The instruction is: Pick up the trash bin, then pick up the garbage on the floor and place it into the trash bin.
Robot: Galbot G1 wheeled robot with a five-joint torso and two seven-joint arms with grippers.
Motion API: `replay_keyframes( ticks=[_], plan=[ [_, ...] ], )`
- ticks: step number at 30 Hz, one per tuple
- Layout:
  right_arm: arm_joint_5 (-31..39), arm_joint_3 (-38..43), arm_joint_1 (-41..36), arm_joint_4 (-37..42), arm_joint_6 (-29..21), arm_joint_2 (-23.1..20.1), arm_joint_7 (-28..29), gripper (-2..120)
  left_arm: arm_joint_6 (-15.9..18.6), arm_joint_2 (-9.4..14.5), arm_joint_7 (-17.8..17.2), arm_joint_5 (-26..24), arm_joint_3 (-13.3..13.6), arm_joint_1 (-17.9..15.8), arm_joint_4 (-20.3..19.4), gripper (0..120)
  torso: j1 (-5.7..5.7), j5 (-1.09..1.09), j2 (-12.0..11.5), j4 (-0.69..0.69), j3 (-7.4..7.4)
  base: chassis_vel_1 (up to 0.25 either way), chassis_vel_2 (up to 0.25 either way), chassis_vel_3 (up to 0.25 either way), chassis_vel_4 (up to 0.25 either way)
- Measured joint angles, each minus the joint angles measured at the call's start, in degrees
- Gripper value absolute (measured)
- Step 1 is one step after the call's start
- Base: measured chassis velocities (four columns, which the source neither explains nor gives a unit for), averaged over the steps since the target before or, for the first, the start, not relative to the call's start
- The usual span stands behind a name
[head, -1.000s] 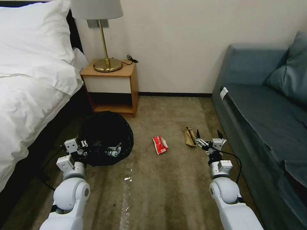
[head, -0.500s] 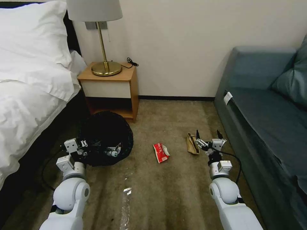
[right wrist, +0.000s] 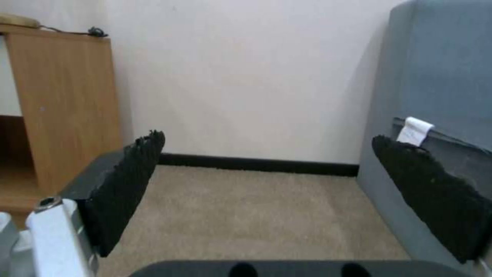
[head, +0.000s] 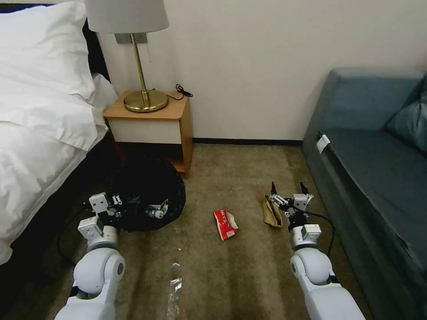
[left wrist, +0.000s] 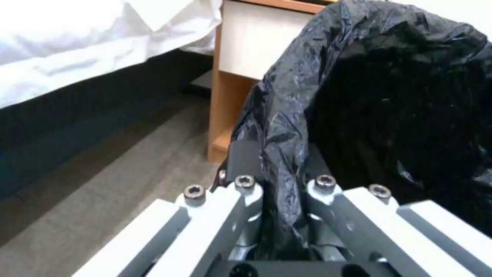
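- Jaws of left gripper [left wrist: 279,184] clamped on crinkled black bag rim of trash bin [head: 147,193].
- Right gripper [head: 288,190] jaws wide, beside brown paper wrapper [head: 270,214].
- Red packet [head: 225,224] flat on carpet [head: 231,271].

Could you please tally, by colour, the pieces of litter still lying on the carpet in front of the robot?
Red: 1, the red packet on the carpet between the two arms.
Brown: 1, the brown paper wrapper just beside the open right gripper.
Clear: 1, the plastic strip on the carpet.
Total: 3 pieces on the floor.
The left gripper is shut on the trash bin rim.
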Motion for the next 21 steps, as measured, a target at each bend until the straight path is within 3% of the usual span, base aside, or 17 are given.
replay_keyframes(
  ticks=[13, 19, 21],
  plan=[
    [0.17, -5.87, 5.14, -4.69, 1.51, -2.01, -1.58, 100, 0.10, -0.14, -0.35, 0.40, -0.07, 0.47, -0.33, 5, 0.00, 0.00, 0.00, -0.01, 0.00, -0.021, 0.027, 0.026, -0.017],
    [5.91, -11.38, 11.83, -9.81, -2.16, -4.60, -2.19, 100, -0.43, -0.50, -1.03, 0.92, -0.42, 1.56, -0.50, 5, 0.00, 0.00, 0.00, 0.00, 0.00, 0.000, 0.000, 0.000, 0.000],
    [13.45, -15.08, 16.40, -14.11, -5.92, -5.13, -3.41, 100, -0.78, -0.96, -1.18, 1.28, -0.56, 2.56, -1.19, 5, 0.00, -0.01, 0.00, 0.00, 0.00, 0.000, 0.000, 0.000, 0.000]
  ],
)
